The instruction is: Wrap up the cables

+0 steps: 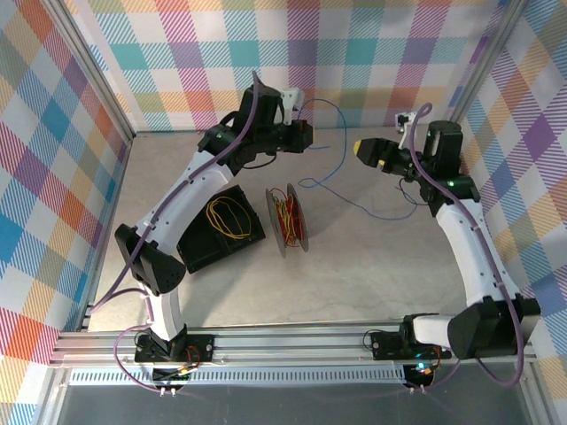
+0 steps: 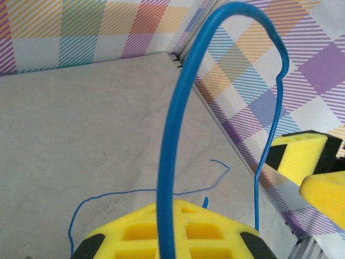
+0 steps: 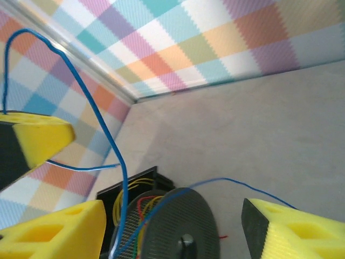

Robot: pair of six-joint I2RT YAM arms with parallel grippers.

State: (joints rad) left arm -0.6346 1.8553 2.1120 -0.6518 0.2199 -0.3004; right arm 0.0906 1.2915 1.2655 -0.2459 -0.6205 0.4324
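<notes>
A thin blue cable (image 2: pixel 171 135) rises from my left gripper (image 2: pixel 171 216), which is shut on it, arches over and drops at the right. In the top view the left gripper (image 1: pixel 306 135) is raised at the back centre. From it the blue cable (image 1: pixel 341 146) loops down and trails right across the table. My right gripper (image 1: pixel 359 149) faces it, a short gap away. Its yellow fingers (image 3: pixel 54 232) stand open. A hanging strand of the blue cable (image 3: pixel 116 156) passes just beside the left finger, not gripped. It runs down clear of a black spool (image 3: pixel 183 221) holding red and yellow wire.
The spool (image 1: pixel 288 220) stands on edge mid-table. Left of it lies a black tray (image 1: pixel 197 252) with a coiled yellow cable (image 1: pixel 226 217). Checked walls close in the back and both sides. An aluminium rail (image 1: pixel 292 341) runs along the near edge.
</notes>
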